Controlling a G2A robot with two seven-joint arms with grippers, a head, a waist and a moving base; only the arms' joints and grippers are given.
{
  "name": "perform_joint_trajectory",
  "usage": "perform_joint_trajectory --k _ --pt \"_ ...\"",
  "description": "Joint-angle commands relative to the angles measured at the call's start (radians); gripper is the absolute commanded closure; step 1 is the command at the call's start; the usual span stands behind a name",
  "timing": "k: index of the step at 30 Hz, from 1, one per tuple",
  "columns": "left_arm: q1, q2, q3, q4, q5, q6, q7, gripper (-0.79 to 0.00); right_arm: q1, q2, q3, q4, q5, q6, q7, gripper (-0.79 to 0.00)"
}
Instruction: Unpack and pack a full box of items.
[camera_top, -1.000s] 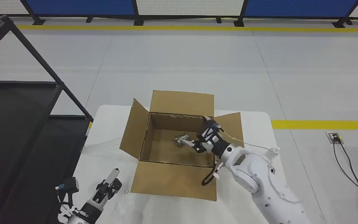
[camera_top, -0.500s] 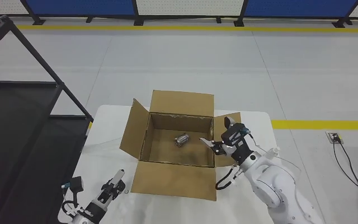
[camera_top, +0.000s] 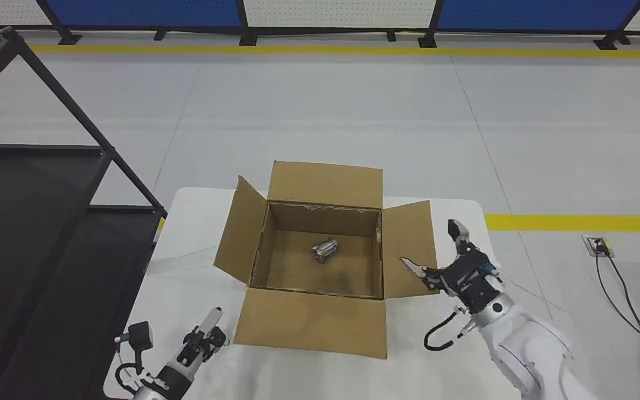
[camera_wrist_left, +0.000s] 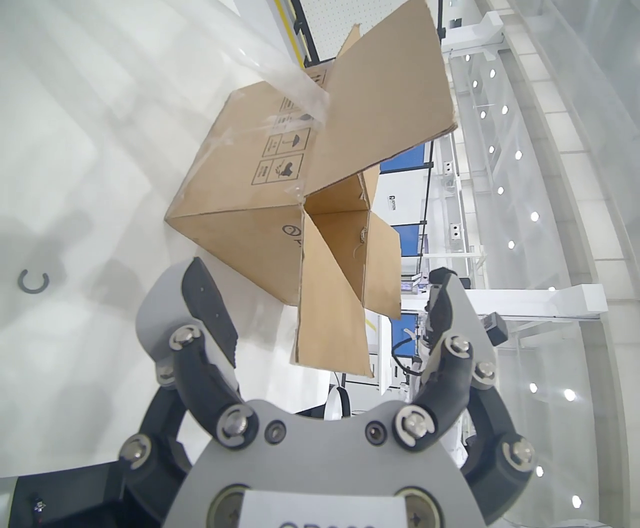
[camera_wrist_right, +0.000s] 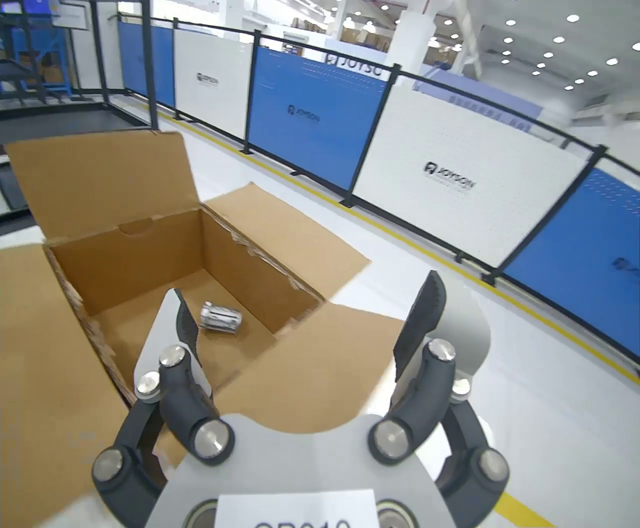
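One brown cardboard box (camera_top: 320, 265) sits in the middle of the top view on a white-covered bench (camera_top: 190, 250), with its four flaps folded outward. A single small, shiny metal cylinder (camera_top: 326, 248) lies on its side on the box floor, near the centre and slightly toward the upper wall in the frame.

Right of the box in the top view, the right pincer (camera_top: 429, 244) hovers over the outer part of the right-hand flap, outside the cavity. Its two fingers are spread wide with nothing between them. In the right wrist view this pincer (camera_wrist_right: 304, 292) fills the lower half of the frame. The box (camera_wrist_right: 125, 250) is at the left, and the metal cylinder (camera_wrist_right: 221, 317) rests on the box floor just past one fingertip, without touching it. Blue and white fence panels (camera_wrist_right: 310, 115) run across the upper part of that view.

At the lower left of the top view, the left pincer (camera_top: 205, 335) is low over the bench, near the lower left corner of the box but apart from it. In the left wrist view the pincer (camera_wrist_left: 320, 280) is also spread wide and holds nothing. The box (camera_wrist_left: 250, 200) appears beyond it from the outside, with a strip of clear tape (camera_wrist_left: 300, 85) hanging off one flap. A small dark C-shaped ring (camera_wrist_left: 33, 282) lies flat on the bench at the left edge of that frame, apart from the box.

A black metal rack (camera_top: 60, 230) stands along the left side of the top view, and a yellow line (camera_top: 560, 222) crosses the floor at the right.
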Motion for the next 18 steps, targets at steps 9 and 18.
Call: perform_joint_trajectory --k 9,18 --pt "-0.005 0.001 0.000 0.017 -0.013 0.000 -0.011 -0.785 -0.302 0.019 0.299 0.103 0.075 -0.002 -0.067 -0.785" --pt "-0.005 0.001 0.000 0.017 -0.013 0.000 -0.011 -0.785 -0.161 0.019 0.210 0.348 0.064 -0.061 0.038 -0.785"
